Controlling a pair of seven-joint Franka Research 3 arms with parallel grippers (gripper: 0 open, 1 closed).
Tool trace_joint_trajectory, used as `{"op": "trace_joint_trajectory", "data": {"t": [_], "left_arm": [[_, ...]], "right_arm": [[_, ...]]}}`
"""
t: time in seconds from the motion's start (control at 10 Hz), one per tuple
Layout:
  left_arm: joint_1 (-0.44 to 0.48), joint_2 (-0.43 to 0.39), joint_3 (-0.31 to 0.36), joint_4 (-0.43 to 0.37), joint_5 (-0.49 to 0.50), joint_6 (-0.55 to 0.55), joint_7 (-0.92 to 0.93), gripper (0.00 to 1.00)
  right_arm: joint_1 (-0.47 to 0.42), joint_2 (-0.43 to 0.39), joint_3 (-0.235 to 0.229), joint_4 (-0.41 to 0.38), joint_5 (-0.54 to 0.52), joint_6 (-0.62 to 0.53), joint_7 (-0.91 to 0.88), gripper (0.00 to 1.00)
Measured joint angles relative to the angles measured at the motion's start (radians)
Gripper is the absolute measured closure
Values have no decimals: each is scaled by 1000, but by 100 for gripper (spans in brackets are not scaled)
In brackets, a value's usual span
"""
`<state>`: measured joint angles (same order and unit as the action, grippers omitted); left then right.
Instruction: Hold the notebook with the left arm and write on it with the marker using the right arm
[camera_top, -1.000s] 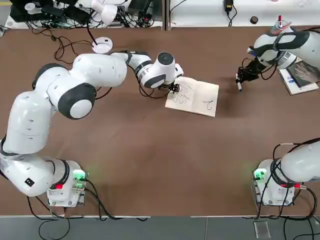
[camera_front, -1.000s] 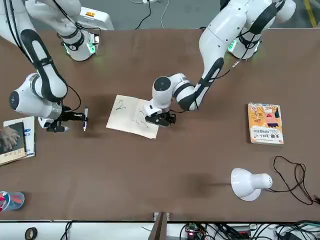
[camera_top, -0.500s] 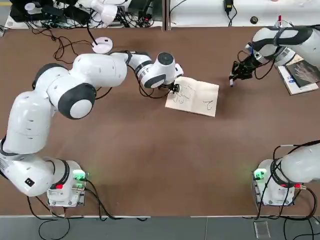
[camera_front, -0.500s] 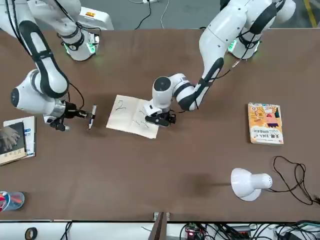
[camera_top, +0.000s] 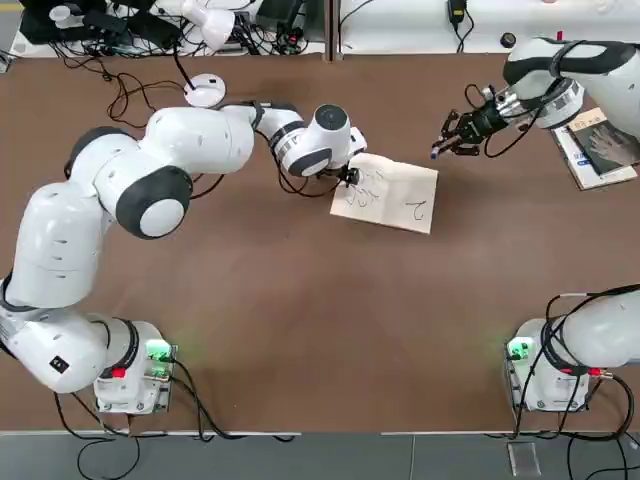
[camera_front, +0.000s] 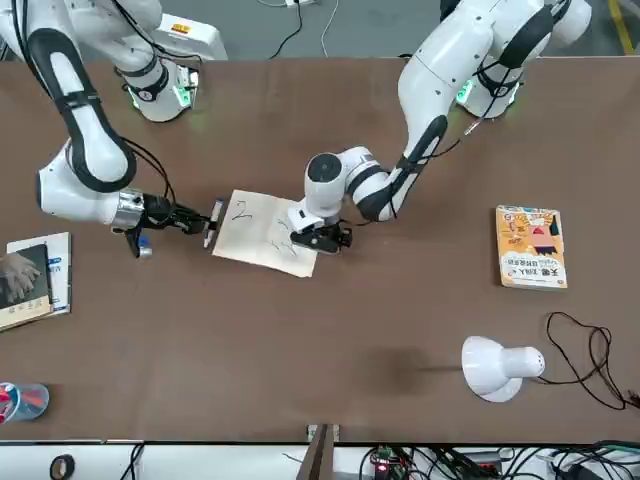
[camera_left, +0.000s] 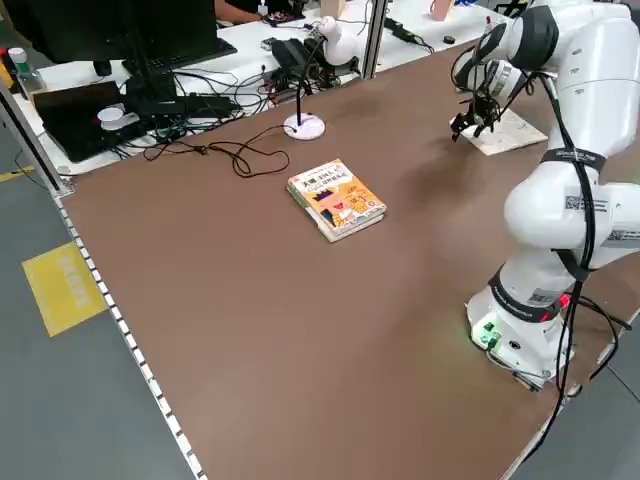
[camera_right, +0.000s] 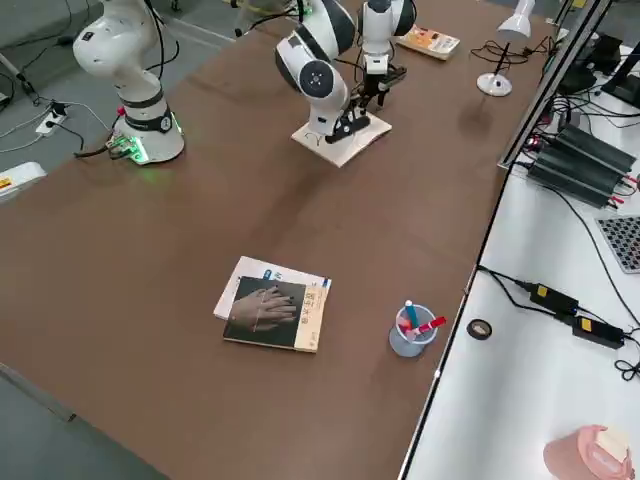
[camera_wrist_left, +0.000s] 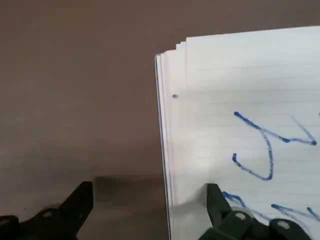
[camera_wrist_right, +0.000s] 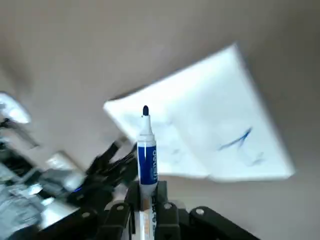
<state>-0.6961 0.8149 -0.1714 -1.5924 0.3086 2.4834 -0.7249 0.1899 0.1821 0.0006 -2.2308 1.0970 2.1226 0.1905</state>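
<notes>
On my left, the left end effector (camera_top: 349, 179) sits spread at the corner of the notebook (camera_top: 386, 194), one finger on the page, one on the counter (camera_top: 300, 300). Further right, the right end effector (camera_top: 447, 138) is clamped on the marker (camera_wrist_right: 146, 150), just beside the notebook's far edge.
</notes>
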Motion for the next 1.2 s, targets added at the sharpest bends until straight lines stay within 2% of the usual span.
{"op": "trace_joint_trajectory", "data": {"t": [0.2,0.4,1.2], "left_arm": [[0,0,0,0,4,0,0,0],[0,0,0,0,8,0,0,0],[0,0,0,0,11,0,0,0]], "right_arm": [[0,1,-3,-3,84,-44,12,83],[0,8,-3,-11,121,-58,25,83],[14,126,-1,-31,199,-114,30,83]]}}
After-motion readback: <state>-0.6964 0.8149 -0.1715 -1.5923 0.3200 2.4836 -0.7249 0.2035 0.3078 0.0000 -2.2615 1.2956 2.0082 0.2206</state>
